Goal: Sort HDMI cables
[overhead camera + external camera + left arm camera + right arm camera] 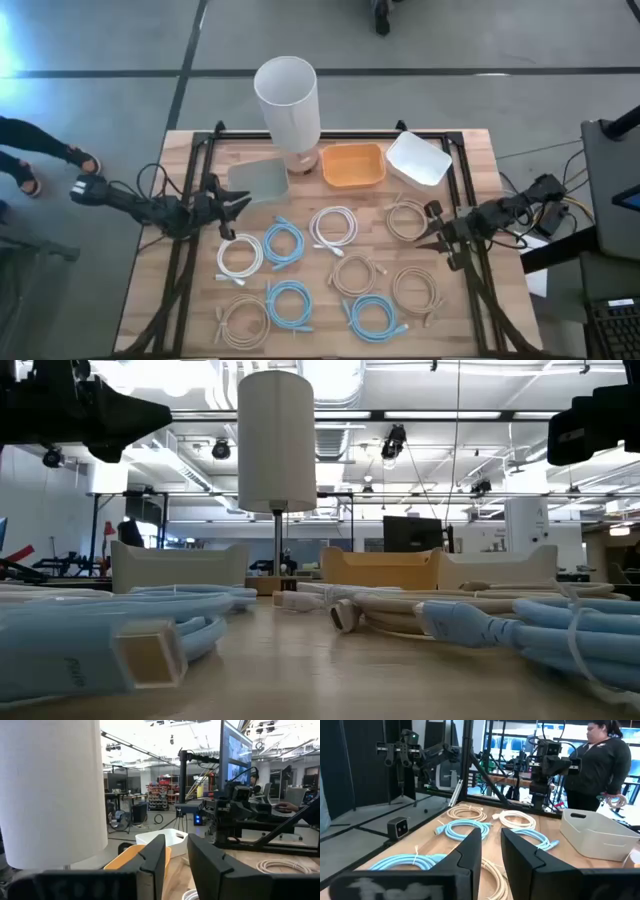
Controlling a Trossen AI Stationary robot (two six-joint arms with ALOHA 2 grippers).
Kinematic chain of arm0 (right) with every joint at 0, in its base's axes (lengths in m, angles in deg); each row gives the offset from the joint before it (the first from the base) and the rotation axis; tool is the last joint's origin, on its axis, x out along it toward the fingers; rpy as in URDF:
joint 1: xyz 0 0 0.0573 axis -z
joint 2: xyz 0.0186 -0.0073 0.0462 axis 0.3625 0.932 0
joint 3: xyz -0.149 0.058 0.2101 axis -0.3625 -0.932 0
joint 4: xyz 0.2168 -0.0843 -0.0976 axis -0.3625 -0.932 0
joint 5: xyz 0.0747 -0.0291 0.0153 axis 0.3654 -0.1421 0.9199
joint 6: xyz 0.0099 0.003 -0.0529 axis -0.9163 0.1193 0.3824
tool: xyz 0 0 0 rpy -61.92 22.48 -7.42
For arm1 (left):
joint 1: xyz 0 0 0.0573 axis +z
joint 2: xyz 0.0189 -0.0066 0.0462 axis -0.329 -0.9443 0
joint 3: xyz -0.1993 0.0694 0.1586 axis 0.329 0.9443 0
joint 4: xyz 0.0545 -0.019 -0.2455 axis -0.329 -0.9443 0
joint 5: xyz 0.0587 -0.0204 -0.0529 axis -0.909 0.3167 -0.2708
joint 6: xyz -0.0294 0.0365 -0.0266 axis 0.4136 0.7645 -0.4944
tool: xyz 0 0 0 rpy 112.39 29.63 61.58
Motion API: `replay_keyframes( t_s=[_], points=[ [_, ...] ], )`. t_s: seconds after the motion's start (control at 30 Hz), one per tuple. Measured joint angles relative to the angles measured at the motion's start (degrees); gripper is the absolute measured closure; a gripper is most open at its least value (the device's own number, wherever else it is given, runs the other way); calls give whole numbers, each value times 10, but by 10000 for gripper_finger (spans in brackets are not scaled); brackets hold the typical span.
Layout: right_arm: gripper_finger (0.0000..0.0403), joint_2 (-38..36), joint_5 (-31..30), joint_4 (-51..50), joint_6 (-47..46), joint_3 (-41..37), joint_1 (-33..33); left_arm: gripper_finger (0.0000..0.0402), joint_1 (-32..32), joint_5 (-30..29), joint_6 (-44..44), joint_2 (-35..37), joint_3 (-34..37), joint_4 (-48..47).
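Observation:
Several coiled HDMI cables lie flat on the wooden table: white ones, light blue ones and beige ones. My left gripper hovers open above the table's left side, near the grey tray; its fingers show empty. My right gripper hovers open at the right side beside the beige coils, its fingers empty.
At the far edge stand a grey tray, an orange bin and a white bin. A tall white cylinder lamp stands behind the grey tray. A person stands beyond the table's left side.

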Motion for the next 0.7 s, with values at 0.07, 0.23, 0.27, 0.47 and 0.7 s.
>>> replay_keyframes(
  t_s=[0.07, 0.23, 0.27, 0.47, 0.7],
  points=[
    [329, 0, 0, 0, 0, 0, 0, 312, 0, 0, 0, 0, 0, 0],
    [321, 0, 0, 0, 0, 0, 0, 312, 0, 0, 0, 0, 0, 0],
    [320, 0, 0, 0, 0, 0, 0, 312, 0, 0, 0, 0, 0, 0],
    [317, 0, 0, 0, 0, 0, 0, 312, 0, 0, 0, 0, 0, 0],
    [329, 0, 0, 0, 0, 0, 0, 312, 0, 0, 0, 0, 0, 0]
  ],
)
